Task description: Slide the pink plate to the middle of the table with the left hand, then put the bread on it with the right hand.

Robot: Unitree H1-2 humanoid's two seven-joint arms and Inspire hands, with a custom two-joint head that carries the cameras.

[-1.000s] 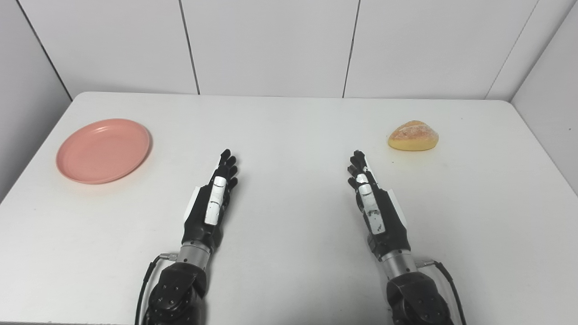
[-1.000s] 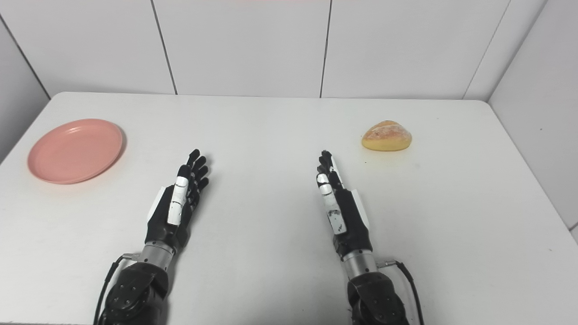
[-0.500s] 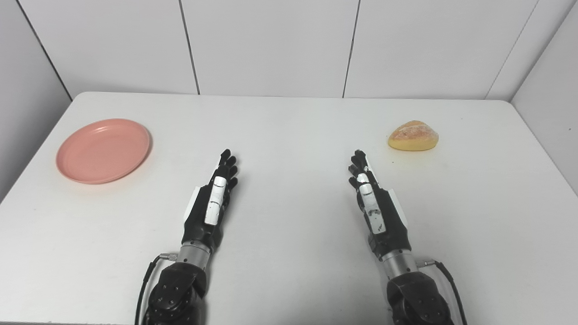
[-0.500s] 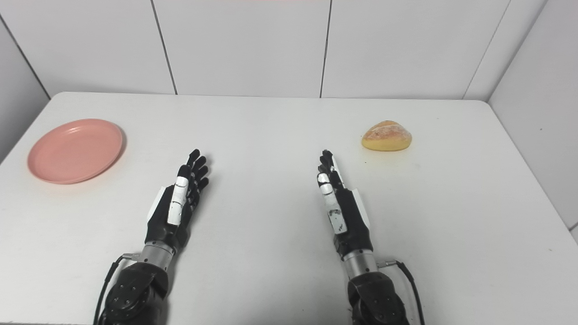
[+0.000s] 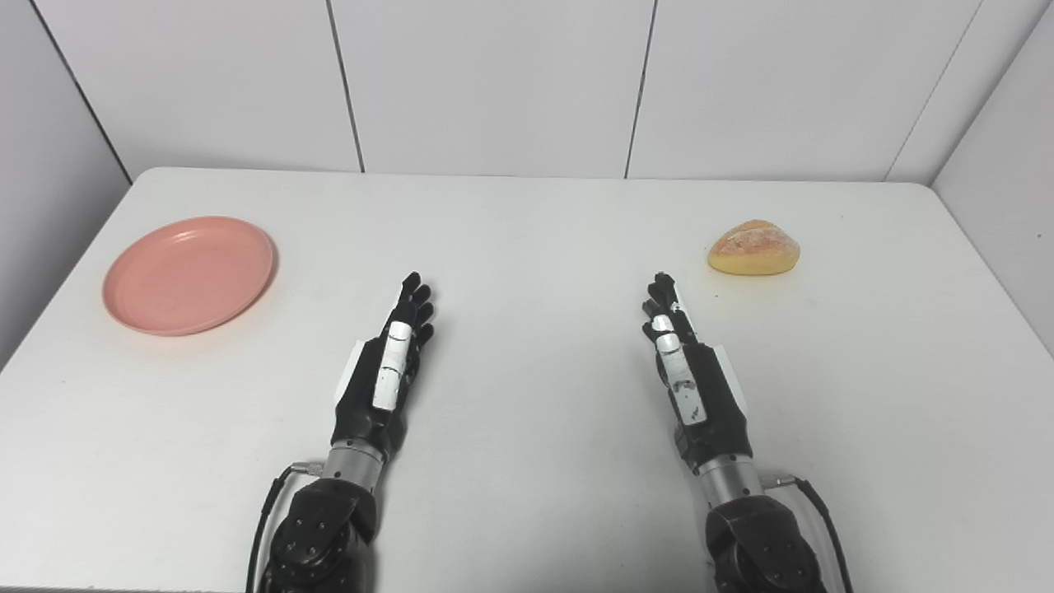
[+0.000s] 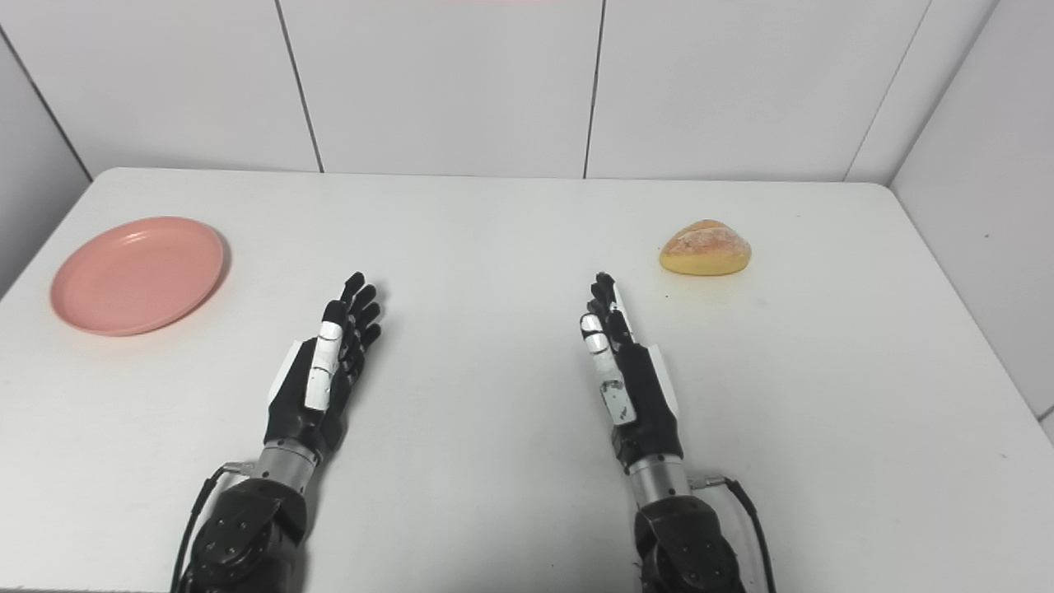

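A pink plate [image 5: 188,274] lies flat near the table's left edge. A golden bread roll [image 5: 754,248] sits at the far right. My left hand [image 5: 387,366] is held edge-up over the table's near middle, fingers straight, open and holding nothing, well to the right of the plate. My right hand [image 5: 690,371] is posed the same way, open and empty, nearer to me than the bread and to its left.
The white table [image 5: 527,239] is boxed in by white wall panels at the back and both sides. Its near edge runs along the picture's bottom, where both forearms come in.
My right hand has shifted slightly to the right. The left hand, the plate and the bread have not moved.
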